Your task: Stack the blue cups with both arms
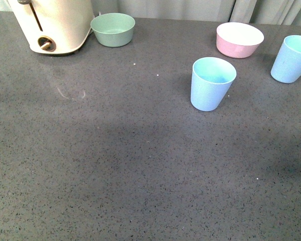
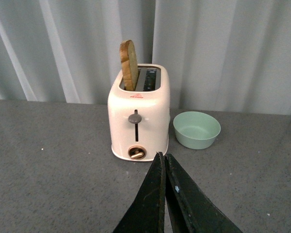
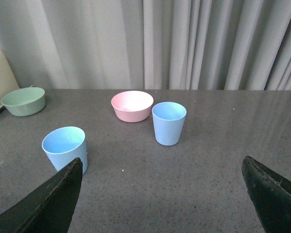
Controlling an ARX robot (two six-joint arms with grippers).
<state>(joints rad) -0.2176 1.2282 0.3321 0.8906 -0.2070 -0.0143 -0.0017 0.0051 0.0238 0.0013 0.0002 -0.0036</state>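
Front view: the first blue cup [image 1: 212, 84] stands upright on the grey table [image 1: 115, 165], mouth up and long axis vertical, in front of the pink bowl [image 1: 239, 39] and slightly to its left. The second blue cup [image 1: 292, 59] stands the same way to that bowl's right. Both are matte sky-blue and taper to a narrower base.

Left wrist view: the left pincer [image 2: 164, 160] is pressed together.

Right wrist view: the right pincer [image 3: 162, 165] is spread wide and empty.
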